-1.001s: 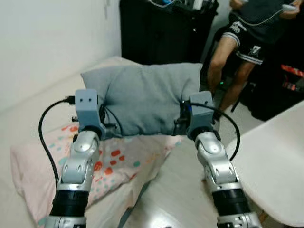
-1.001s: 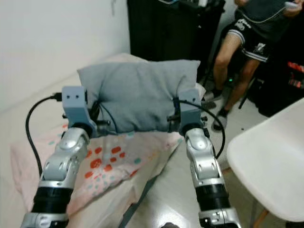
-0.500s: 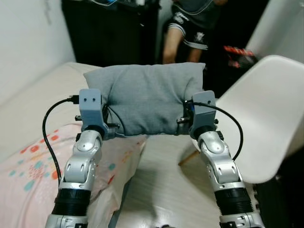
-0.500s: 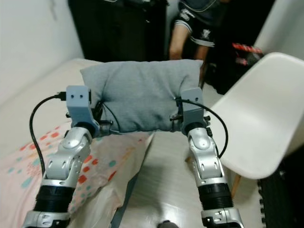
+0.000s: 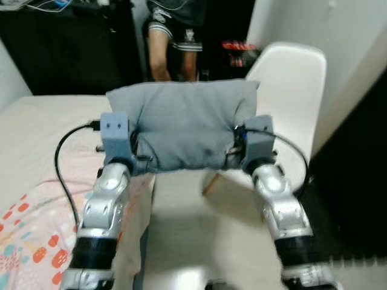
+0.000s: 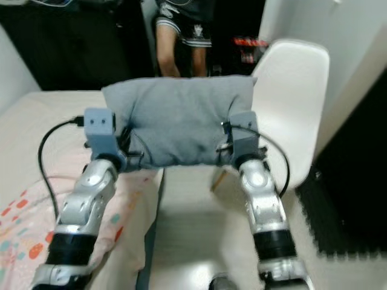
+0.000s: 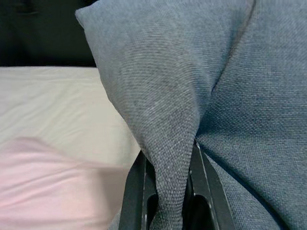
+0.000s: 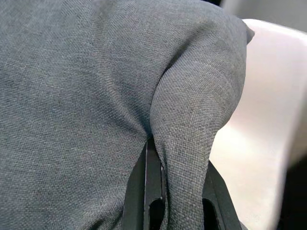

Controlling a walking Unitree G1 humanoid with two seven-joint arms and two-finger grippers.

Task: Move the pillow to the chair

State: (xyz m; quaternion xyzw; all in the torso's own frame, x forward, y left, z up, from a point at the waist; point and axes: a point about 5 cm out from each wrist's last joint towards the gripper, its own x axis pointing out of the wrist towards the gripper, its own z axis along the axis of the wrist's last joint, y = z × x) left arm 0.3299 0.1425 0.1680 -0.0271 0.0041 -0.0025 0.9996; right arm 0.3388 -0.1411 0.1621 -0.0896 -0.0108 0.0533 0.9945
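Observation:
I hold a grey pillow (image 5: 184, 124) up in the air between both arms. My left gripper (image 7: 169, 165) is shut on a fold at the pillow's left end. At the other end my right gripper (image 8: 178, 160) is shut on a fold. A white plastic chair (image 5: 290, 90) stands ahead and to the right, its back upright behind the pillow's right corner and its seat partly hidden by the pillow and my right arm. In the right wrist view the chair (image 8: 259, 143) lies just past the pillow's corner.
A bed (image 5: 48, 127) with a beige sheet and a pink patterned pillow (image 5: 30, 223) lies at my left. A person's legs (image 5: 166, 42) show behind the pillow, beside dark furniture (image 5: 72, 42). Black floor matting (image 6: 329, 211) lies at the right.
The camera has swung right: the bed slid to the left and the white chair came round in front, close behind the pillow. Both grippers keep the same hold.

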